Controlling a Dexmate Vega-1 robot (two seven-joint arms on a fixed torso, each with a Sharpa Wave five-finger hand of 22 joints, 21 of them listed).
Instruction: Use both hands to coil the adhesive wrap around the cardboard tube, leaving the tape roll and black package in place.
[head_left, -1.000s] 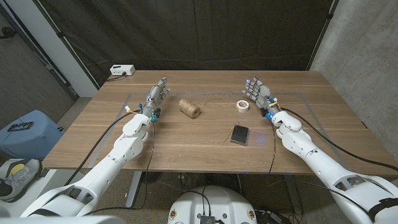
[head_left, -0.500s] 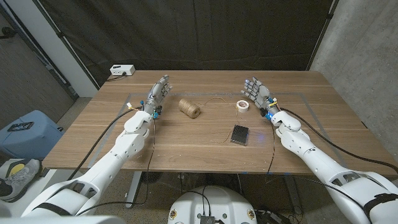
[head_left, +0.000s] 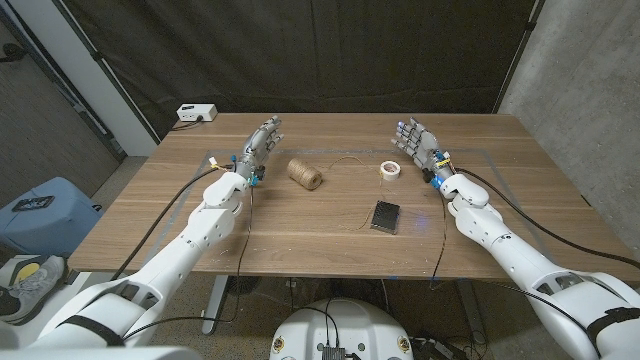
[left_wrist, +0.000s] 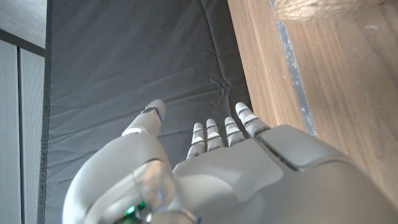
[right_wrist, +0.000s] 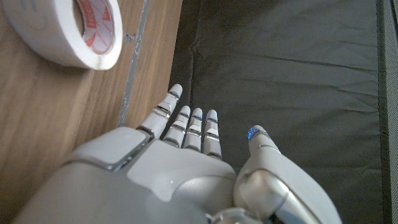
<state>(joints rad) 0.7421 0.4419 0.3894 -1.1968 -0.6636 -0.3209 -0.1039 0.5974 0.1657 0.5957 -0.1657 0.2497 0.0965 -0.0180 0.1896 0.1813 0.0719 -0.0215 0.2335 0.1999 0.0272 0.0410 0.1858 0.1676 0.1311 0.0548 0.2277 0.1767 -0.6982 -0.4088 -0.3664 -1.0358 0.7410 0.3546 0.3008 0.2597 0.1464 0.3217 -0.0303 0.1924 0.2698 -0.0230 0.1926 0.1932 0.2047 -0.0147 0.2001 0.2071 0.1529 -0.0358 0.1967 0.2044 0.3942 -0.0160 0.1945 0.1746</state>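
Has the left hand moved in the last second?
Yes. The left hand has shifted a little toward the table's far edge and slightly toward the twine spool, which has stayed put on the table.

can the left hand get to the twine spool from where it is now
Probably yes. The left hand is open and holds nothing, just beside the twine spool, with only bare table between them. The tape roll and black package lie further off, toward the robot's right.
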